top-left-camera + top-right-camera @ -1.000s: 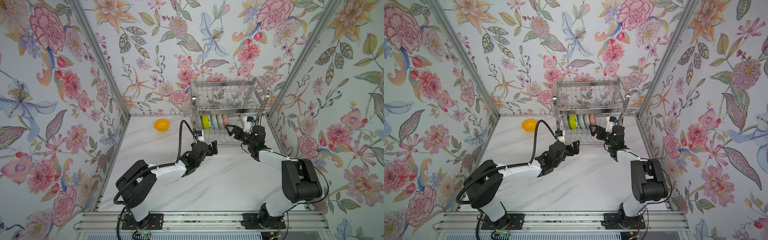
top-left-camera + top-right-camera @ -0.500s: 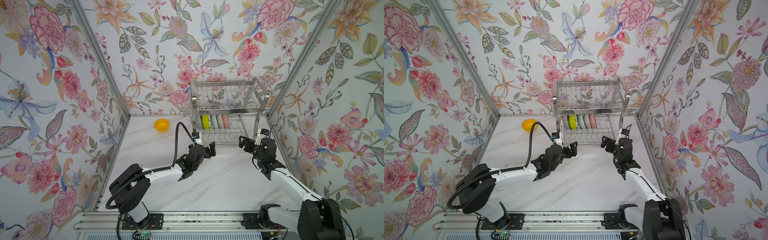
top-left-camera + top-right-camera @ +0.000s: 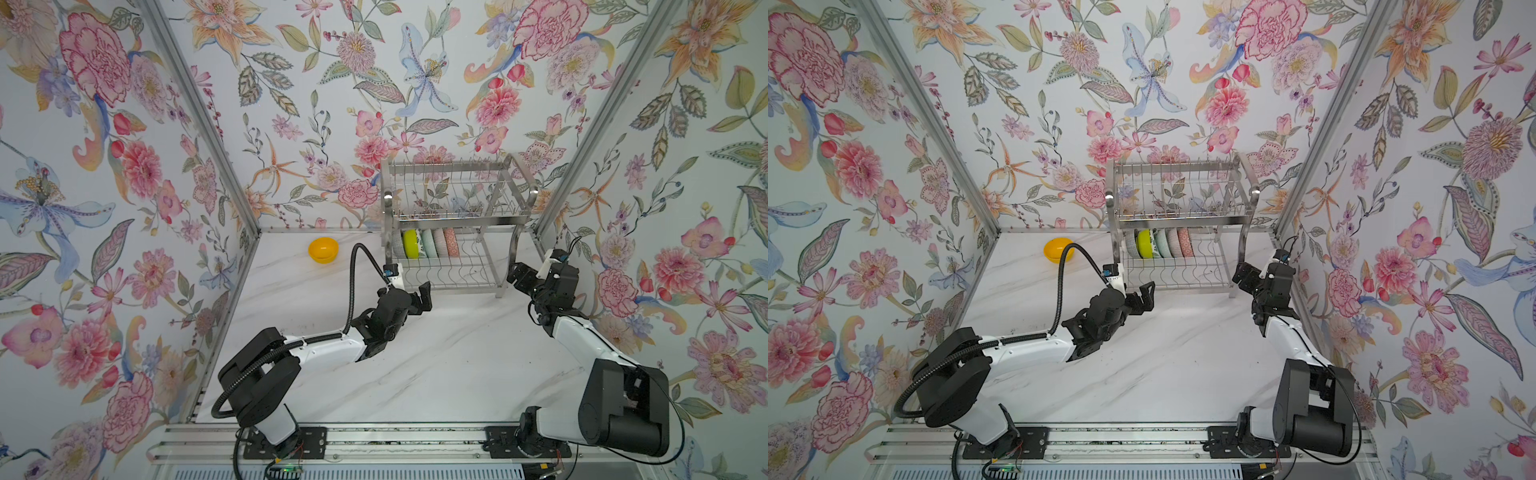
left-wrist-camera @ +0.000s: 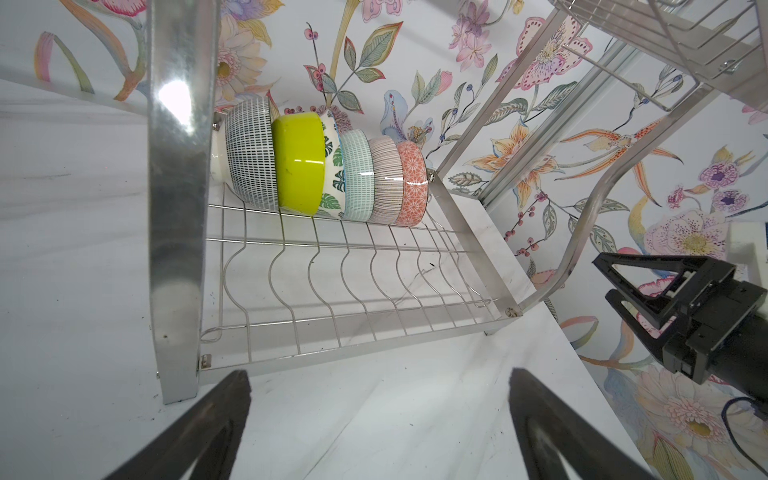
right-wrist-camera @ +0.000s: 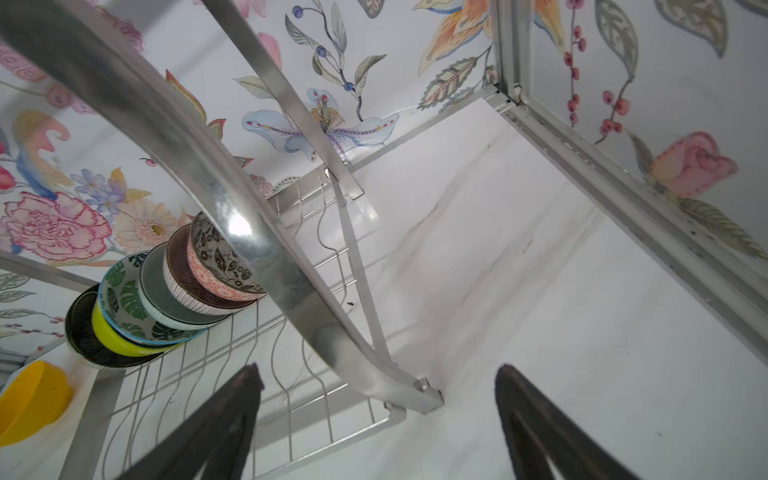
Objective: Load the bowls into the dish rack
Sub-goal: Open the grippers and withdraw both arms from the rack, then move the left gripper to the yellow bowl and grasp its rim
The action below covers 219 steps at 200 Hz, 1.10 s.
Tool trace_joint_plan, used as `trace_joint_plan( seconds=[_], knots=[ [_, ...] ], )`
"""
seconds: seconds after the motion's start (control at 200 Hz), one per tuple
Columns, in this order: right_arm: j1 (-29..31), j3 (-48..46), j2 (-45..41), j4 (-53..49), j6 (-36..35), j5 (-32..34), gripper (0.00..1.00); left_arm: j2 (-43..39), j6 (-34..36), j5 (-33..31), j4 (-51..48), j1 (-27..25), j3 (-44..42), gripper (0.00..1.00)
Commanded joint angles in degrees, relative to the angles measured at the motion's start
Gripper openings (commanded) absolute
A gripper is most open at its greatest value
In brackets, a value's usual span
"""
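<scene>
marble table (image 3: 457,365) first. at its back right, the dish rack (image 3: 455,217), two tiers, nothing visible on the upper one. on the lower tier, at the left end toward the rear, six bowls (image 4: 332,170) on edge, packed face to back and touching one another. by that count one left to load: the orange-yellow bowl (image 3: 323,250), alone on the table left of the rack, close to the back wall, well apart from both arms, mouth up as far as can be told. round, so no long axis to line up with; any point on the rim as good as another.

the deciding relation: bowl to the left of the left gripper (image 3: 415,296) and farther back, the gripper itself pointing off to the right, not at the bowl. left arm plainly the nearer. right gripper (image 3: 521,276) over by the rack's front right leg, near the side wall, with the whole rack between it and the bowl. likely call: a swing left and rearward for the left arm, then down onto the rim.

jaws on both sides spread wide, nothing between them, clear in each wrist view.

against a second ago: right gripper out from the front of the lower tier and back toward the right; left gripper in much the same spot before the rack; orange-yellow bowl and the row of six unmoved.
</scene>
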Motion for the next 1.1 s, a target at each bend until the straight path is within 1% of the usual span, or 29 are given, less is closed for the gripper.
trace_joint_plan(
  seconds=[0.0,0.135,0.245,0.28,0.33,0.42,0.545,0.666,0.856,0.881,0.991,1.091],
  knots=[
    [-0.09,3.14,3.46,5.61,-3.16,-5.58,0.86,-0.58,1.83,-2.24,-1.16,-0.47,1.06,0.99],
    [-0.10,6.02,7.74,6.68,-6.04,-8.10,0.76,-1.47,2.37,-2.53,-1.82,0.08,0.99,0.99],
    [-0.01,7.88,10.51,7.62,-6.73,-10.22,0.67,-2.05,2.46,-2.64,-2.22,0.45,0.73,0.99],
    [0.08,8.68,11.21,7.17,-7.03,-10.84,0.63,-2.18,2.44,-2.70,-2.49,0.62,0.73,0.99],
    [0.16,8.90,11.76,7.70,-6.89,-11.58,0.55,-2.28,2.38,-2.75,-2.95,0.76,0.80,0.99],
    [0.92,8.47,12.00,8.94,-6.67,-11.21,0.44,-2.62,2.13,-2.97,-3.25,0.96,0.65,0.99],
    [2.54,8.18,12.77,9.29,-7.17,-11.91,0.34,-2.88,1.35,-3.11,-3.38,1.54,0.46,0.99],
    [4.89,8.15,12.79,8.27,-8.78,-10.56,0.23,-2.88,1.04,-2.82,-3.47,2.12,0.36,0.99],
    [8.43,7.51,10.92,6.10,-11.05,-7.24,0.13,-2.88,1.46,-3.04,-3.94,2.62,0.14,0.99],
    [8.86,7.17,10.59,6.14,-11.20,-6.95,0.12,-4.70,1.33,-2.98,-3.95,2.69,0.04,0.99],
    [10.50,5.75,9.04,5.83,-12.08,-5.59,0.07,-5.22,1.09,-3.06,-3.78,3.02,-0.58,0.99],
    [11.40,4.12,7.50,5.75,-12.61,-4.93,0.06,-5.59,1.04,-3.12,-3.86,3.27,-0.85,0.99]
  ],
)
